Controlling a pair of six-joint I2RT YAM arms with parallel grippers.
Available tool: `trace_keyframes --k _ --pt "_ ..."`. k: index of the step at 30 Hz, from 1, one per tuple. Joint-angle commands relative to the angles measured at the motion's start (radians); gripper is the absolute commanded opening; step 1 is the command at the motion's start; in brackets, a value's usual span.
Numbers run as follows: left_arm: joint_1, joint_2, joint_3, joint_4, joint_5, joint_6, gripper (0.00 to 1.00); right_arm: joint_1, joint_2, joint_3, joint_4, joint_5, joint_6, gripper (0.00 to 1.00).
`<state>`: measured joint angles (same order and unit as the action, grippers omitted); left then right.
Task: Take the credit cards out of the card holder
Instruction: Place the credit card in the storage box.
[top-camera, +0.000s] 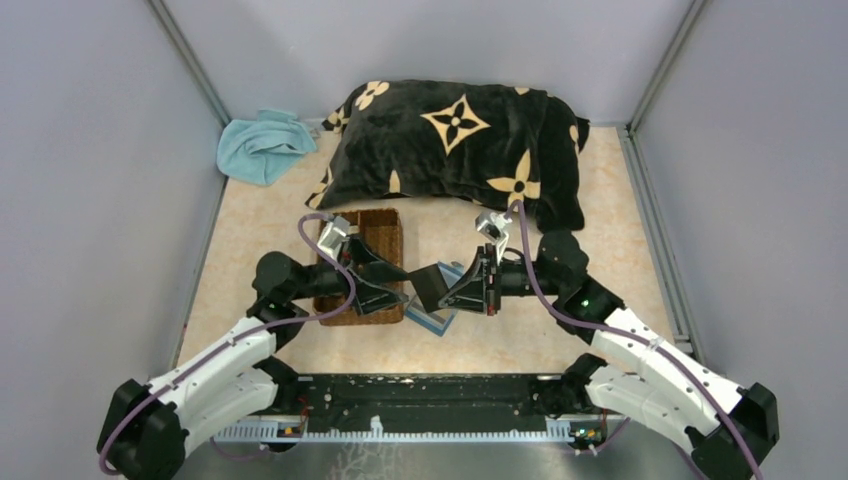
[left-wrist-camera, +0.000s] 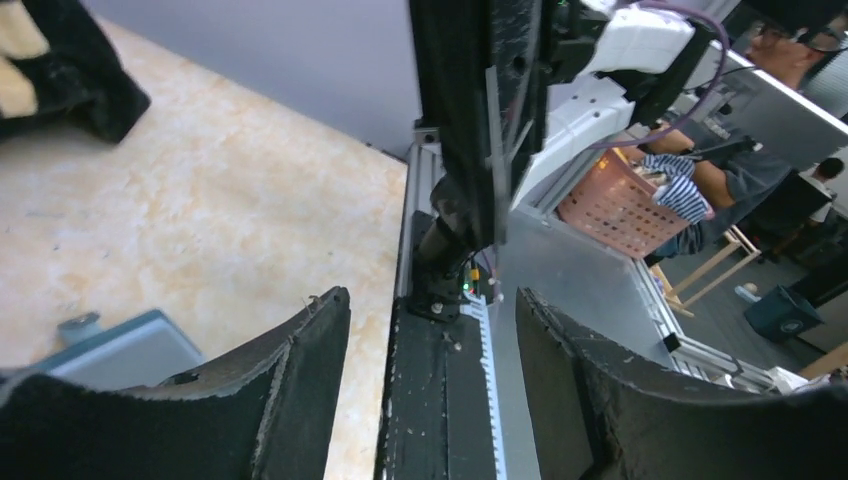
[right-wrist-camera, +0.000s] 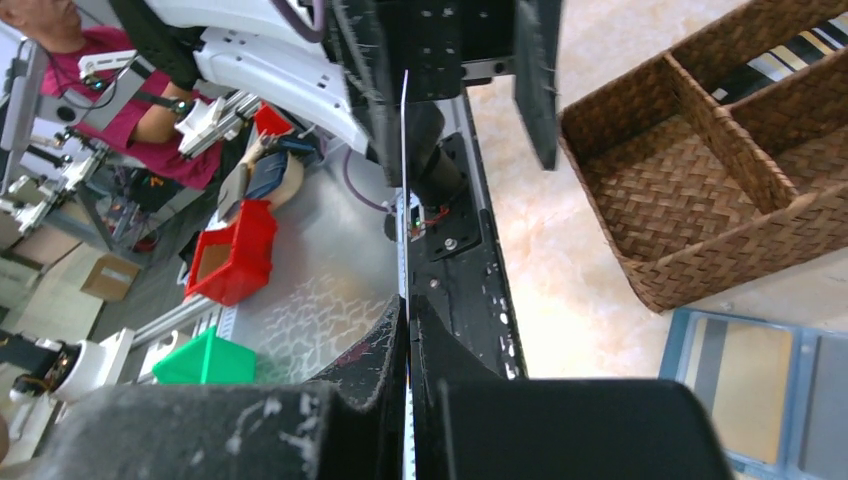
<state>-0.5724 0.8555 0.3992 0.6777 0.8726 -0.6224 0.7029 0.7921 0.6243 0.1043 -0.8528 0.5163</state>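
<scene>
Right fingers (right-wrist-camera: 560, 430) pinched on thin, seemingly dark card (top-camera: 428, 288); left fingers (left-wrist-camera: 300, 380) spread, empty, beside open teal-blue folding wallet (top-camera: 437, 322).

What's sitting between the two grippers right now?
A thin dark rectangular card, pinched by the right gripper just ahead of the open left gripper. The top view shows it, and both wrist views see it edge-on.

walls: grey panels (top-camera: 90, 150); table: beige marbled top (top-camera: 500, 345); rear: black flowered pillow (top-camera: 450, 150), blue cloth (top-camera: 262, 145)
</scene>
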Motion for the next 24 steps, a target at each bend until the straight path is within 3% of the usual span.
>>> trace_keyframes --k 1,5,11,14,24 --pt "-0.006 0.066 -0.025 0.428 0.079 -0.227 0.66 -0.006 0.022 0.038 0.042 0.054 -0.006 0.00" --pt "-0.018 0.151 -0.027 0.625 0.099 -0.322 0.62 -0.006 0.025 0.040 0.063 0.057 0.000 0.00" --pt "-0.046 0.205 -0.020 0.615 0.080 -0.292 0.46 -0.006 0.027 0.048 0.040 0.051 -0.006 0.00" --pt "-0.052 0.210 -0.011 0.603 0.077 -0.287 0.44 -0.006 0.031 0.042 0.029 0.035 -0.009 0.00" --pt "-0.050 0.136 0.124 0.124 0.073 -0.029 0.43 -0.005 0.030 0.051 -0.120 0.001 -0.080 0.00"
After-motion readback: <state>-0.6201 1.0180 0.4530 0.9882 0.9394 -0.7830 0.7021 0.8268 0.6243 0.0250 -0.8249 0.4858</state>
